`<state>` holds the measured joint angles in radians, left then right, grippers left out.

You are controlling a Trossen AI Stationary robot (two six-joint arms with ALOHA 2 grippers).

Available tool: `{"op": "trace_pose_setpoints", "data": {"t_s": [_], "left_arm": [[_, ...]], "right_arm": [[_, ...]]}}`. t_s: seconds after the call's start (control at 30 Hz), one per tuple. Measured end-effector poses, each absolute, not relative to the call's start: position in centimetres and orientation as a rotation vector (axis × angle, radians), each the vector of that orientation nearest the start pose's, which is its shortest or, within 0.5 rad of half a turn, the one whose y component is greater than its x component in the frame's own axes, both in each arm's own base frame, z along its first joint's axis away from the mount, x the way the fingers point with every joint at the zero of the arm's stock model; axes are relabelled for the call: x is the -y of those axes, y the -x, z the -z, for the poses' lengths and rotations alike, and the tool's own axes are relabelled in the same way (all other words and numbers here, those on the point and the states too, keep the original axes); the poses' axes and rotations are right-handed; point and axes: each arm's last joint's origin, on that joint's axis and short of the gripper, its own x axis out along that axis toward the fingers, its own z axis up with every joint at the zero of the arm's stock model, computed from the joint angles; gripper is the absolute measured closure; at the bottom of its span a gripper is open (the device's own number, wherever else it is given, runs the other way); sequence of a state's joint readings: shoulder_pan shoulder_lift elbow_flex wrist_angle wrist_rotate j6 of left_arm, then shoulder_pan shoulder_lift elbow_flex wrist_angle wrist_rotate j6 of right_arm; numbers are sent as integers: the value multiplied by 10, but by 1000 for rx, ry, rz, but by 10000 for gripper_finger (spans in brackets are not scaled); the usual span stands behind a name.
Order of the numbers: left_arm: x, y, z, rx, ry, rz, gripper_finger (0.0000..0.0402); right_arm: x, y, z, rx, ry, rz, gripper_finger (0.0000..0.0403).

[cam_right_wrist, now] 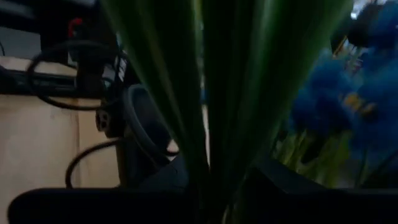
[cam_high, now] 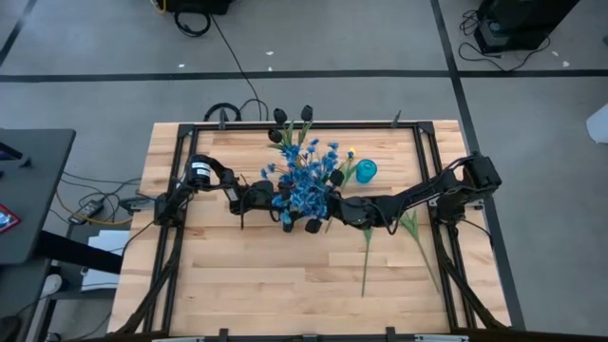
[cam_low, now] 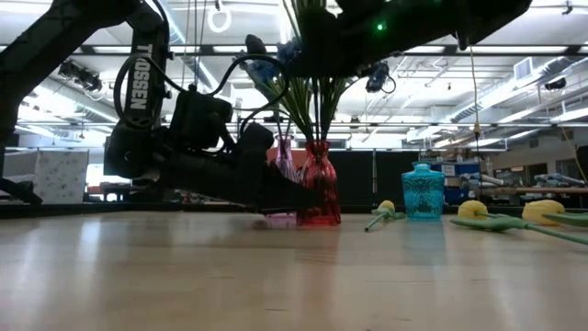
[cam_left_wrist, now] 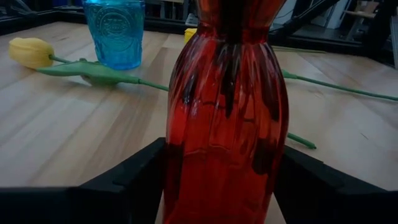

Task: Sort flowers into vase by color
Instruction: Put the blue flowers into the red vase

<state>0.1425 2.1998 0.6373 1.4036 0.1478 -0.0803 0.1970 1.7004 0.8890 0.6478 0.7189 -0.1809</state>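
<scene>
Red ribbed glass vase [cam_left_wrist: 227,118] stands mid-table holding blue blossoms [cam_high: 306,180] and dark tulips [cam_high: 293,116], with the left gripper [cam_left_wrist: 221,177] clamped on its sides. Right gripper [cam_high: 332,211] pinches the green stems [cam_right_wrist: 249,93] above. Farther right, a turquoise vase [cam_low: 423,192] stands empty; yellow tulips [cam_low: 473,210] lie on the table [cam_high: 266,285].

A red vase [cam_low: 317,195] stands mid-tabletop [cam_low: 276,276] holding green stems [cam_low: 312,106], with a dark arm's end effector [cam_low: 292,195] reaching it from the side. A blue vase [cam_low: 423,192] stands apart; yellow tulips [cam_low: 474,210] lie beside it.
</scene>
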Motion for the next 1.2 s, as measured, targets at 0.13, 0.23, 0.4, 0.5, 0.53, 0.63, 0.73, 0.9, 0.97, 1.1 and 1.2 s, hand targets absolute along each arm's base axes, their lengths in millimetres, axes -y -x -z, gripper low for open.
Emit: {"op": "trace_pose_setpoints", "data": {"t_s": [0.13, 0.23, 0.4, 0.5, 0.53, 0.63, 0.73, 0.9, 0.97, 1.1, 1.2], "left_arm": [[-43, -330, -57, -158, 102, -1, 142], [-43, -330, -57, -158, 102, -1, 142], [-43, -330, -57, -158, 102, -1, 142], [-43, -330, -57, -158, 97, -1, 142], [-43, -330, -57, -159, 90, 1, 142], [-43, -330, -57, -158, 84, 4, 142], [-43, -330, -57, -158, 83, 4, 142], [-43, -330, -58, -152, 83, 5, 142], [-43, -330, -58, -149, 83, 5, 142], [-43, -330, -59, -143, 83, 9, 142], [-42, -330, -59, -138, 89, 28, 142]], "right_arm": [[-49, -351, -218, -167, 222, 524, 301], [-48, -348, -227, -137, 195, 537, 301], [-40, -345, -233, -126, 102, 550, 301], [-30, -347, -232, -123, 54, 514, 301], [-27, -348, -231, -122, 38, 499, 301], [-21, -350, -224, -162, 7, 462, 301], [-19, -350, -219, -210, -21, 444, 301], [-18, -347, -210, -296, -29, 451, 301], [-18, -346, -207, -325, -22, 452, 301], [-16, -346, -206, -345, -16, 434, 301], [-14, -345, -203, -380, -14, 397, 301]]}}
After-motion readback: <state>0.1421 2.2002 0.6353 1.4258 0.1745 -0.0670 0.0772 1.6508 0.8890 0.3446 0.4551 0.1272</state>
